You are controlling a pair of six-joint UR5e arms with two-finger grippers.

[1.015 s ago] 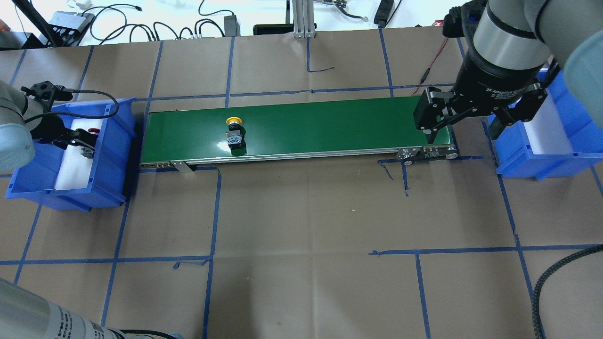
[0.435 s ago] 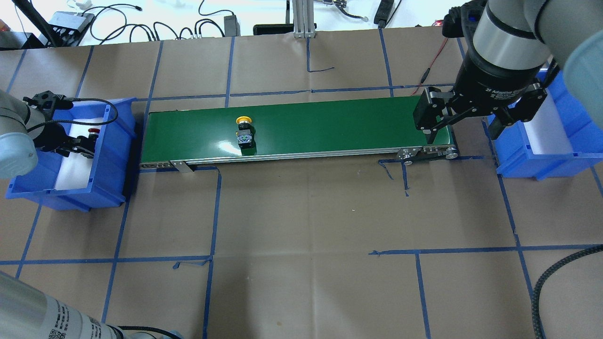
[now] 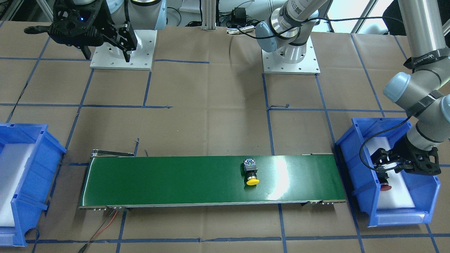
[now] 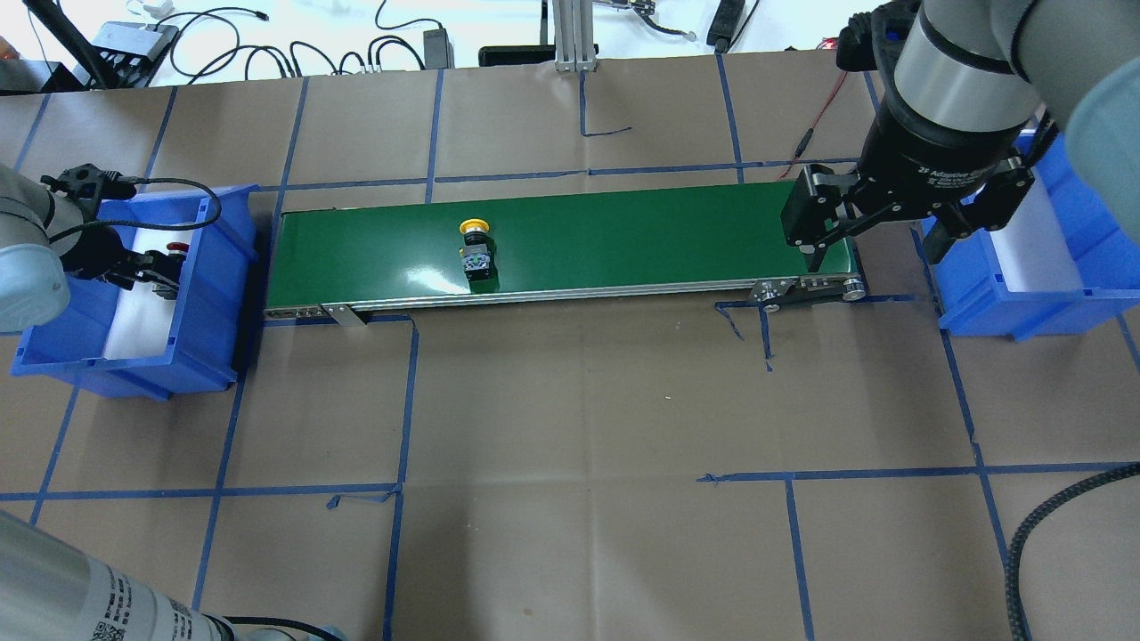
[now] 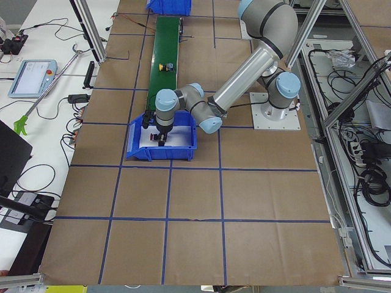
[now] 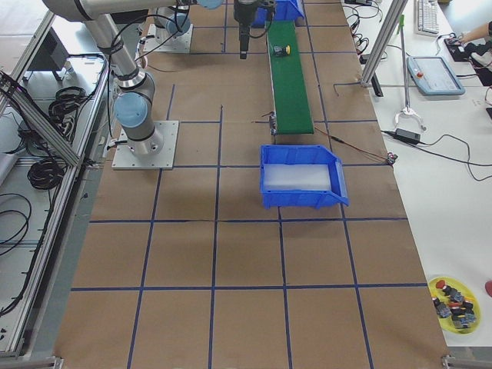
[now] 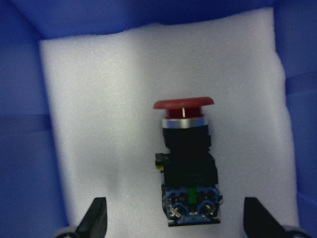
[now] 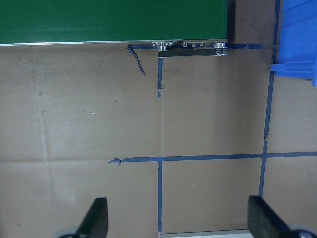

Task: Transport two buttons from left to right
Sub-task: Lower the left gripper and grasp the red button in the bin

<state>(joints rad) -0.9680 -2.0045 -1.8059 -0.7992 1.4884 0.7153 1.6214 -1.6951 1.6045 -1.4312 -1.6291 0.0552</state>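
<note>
Left end effector [image 7: 175, 216], spread wide, straddles the red-capped black plastic button [image 7: 185, 163]; right end effector [image 4: 875, 258] spread wide, empty.

A table [image 4: 579, 401] covered in brown paper and gridded with blue tape [image 4: 406, 401] carries a green conveyor belt [image 4: 623, 227] lying lengthwise between the left bin [image 4: 205, 303] and the right bin [image 4: 997, 307], both blue. White base plates [image 3: 140, 52] sit on the robot's side. What appears to be a thin red wire [image 3: 106, 223] trails from the belt's right end.
</note>
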